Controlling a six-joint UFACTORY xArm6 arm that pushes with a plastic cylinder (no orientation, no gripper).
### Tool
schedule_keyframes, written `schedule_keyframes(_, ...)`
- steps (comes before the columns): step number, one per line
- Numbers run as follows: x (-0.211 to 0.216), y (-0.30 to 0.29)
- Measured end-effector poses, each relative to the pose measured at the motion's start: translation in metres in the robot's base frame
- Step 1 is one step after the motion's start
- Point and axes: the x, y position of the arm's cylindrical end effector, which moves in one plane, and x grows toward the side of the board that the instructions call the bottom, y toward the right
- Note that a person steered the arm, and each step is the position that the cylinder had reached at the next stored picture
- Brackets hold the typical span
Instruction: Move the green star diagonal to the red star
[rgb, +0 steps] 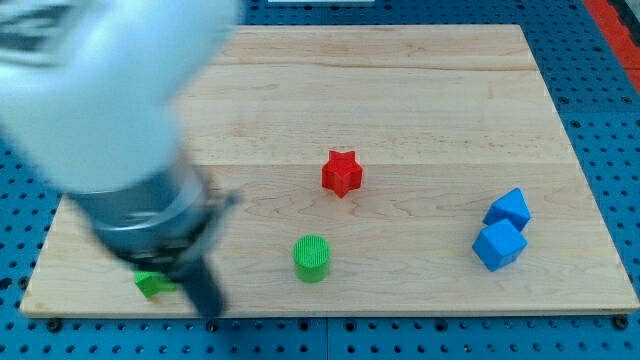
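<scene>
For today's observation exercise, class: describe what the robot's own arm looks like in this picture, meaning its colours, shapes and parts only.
The arm fills the view's upper left as a big, blurred, pale grey-white rounded casing. Below it sits a darker grey cylindrical collar with a small dark projection on its right side. From there a straight dark rod runs down to my tip, just right of a small green block. No cables or markings can be made out.

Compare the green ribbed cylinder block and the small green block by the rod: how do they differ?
The green ribbed cylinder block stands fully visible near the board's bottom middle; the small green block sits at the view's bottom left, partly hidden by the arm. The cylinder's shape is clear; the small block's cannot be made out. My tip lies just right of the small block, far from the cylinder. Both are green.
</scene>
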Motion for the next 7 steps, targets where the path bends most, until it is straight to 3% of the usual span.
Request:
schedule_keyframes(2,0.005,0.057)
schedule_keyframes(3,-0.017,0.115)
schedule_keyframes(4,-0.056,0.077)
schedule_keyframes(5,-0.095,-0.002)
schedule_keyframes(7,-0.176,0.044)
